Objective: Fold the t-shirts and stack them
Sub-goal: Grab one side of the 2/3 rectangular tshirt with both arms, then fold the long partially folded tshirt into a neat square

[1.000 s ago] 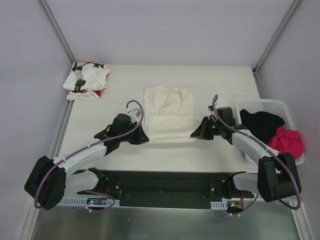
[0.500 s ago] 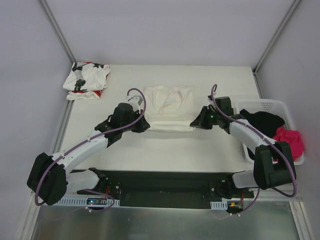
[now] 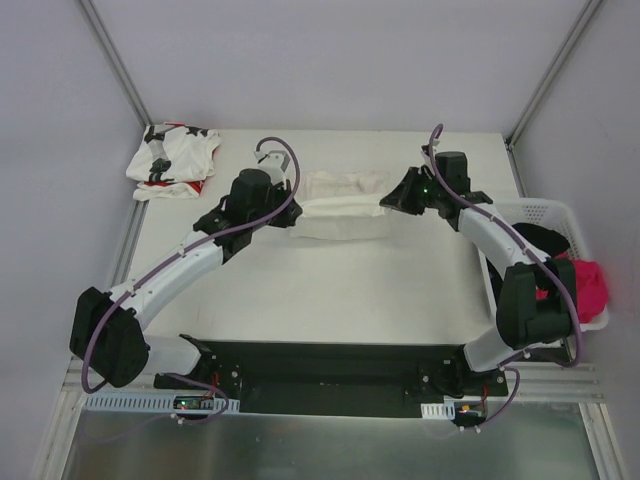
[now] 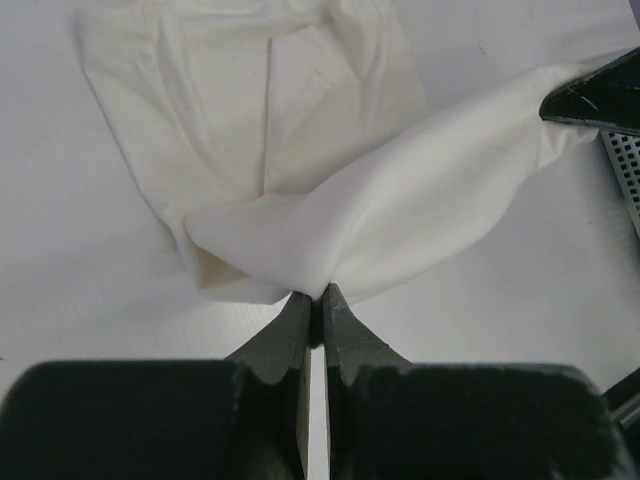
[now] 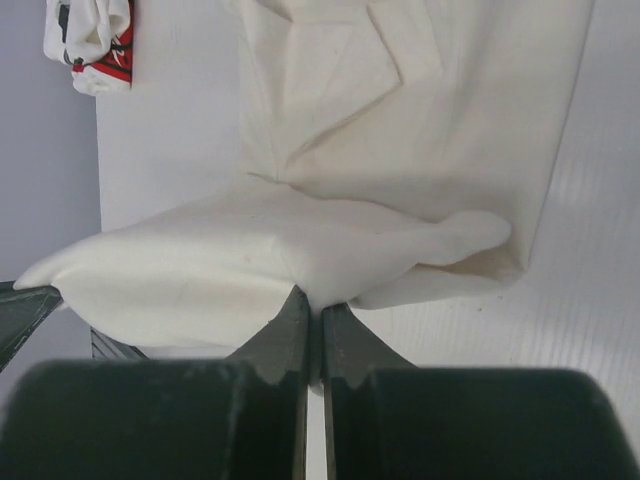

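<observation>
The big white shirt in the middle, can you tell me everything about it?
The cream-white t-shirt is soft, plain cloth, a little creased, in the middle of the table's far half. Its far part lies flat on the table. Its near edge is raised and stretched between the left gripper and the right gripper, each shut on one corner, a fold half done.

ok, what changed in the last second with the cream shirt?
The left hand and right hand, each shut on a near corner of the plain cream-white cloth t-shirt, carried that edge away from the robot, folding the shirt over itself. Nothing was grasped or released. The star-print white t-shirt and the white perforated plastic basket stayed put.
</observation>
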`<state>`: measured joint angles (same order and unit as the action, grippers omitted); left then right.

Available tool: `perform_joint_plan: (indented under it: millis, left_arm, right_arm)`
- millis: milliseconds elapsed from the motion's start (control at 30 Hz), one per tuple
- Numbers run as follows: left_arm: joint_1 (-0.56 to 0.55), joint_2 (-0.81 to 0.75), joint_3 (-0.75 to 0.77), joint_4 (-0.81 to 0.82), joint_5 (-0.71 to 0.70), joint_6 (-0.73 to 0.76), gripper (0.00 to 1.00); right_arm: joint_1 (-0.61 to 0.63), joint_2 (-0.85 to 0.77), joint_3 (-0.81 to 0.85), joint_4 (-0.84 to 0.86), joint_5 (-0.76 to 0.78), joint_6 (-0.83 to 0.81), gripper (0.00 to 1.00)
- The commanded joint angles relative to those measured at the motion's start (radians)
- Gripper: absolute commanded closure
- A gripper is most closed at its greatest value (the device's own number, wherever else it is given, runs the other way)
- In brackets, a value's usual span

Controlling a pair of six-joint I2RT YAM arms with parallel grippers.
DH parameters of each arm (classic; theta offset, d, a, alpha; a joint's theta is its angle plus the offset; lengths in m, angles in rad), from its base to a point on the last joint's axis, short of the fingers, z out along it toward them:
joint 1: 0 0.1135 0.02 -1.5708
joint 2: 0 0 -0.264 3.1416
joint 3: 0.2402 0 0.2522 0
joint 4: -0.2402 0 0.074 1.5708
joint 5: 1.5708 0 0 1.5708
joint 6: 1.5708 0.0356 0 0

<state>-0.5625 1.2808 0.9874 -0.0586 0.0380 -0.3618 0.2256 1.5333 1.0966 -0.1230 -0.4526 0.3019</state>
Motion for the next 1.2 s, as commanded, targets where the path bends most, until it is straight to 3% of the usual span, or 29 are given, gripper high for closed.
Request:
perform_joint_plan:
  millis: [0, 533, 1167]
  left_arm:
    - [0.035, 0.058, 0.103, 0.009, -0.058, 0.057, 1.00]
    - [0.144, 0.247, 0.232, 0.085, 0.036, 0.055, 1.00]
    - [0.246, 0.735, 0.562, 0.118, 0.275, -0.019, 1.00]
  right_arm:
    - [-0.023, 0.039, 0.113, 0.033, 0.014, 0.009, 0.99]
    - [-0.051, 0.289, 0.322, 0.039, -0.041, 0.043, 0.99]
    - [-0.104, 0.648, 0.686, 0.008, -0.115, 0.123, 0.99]
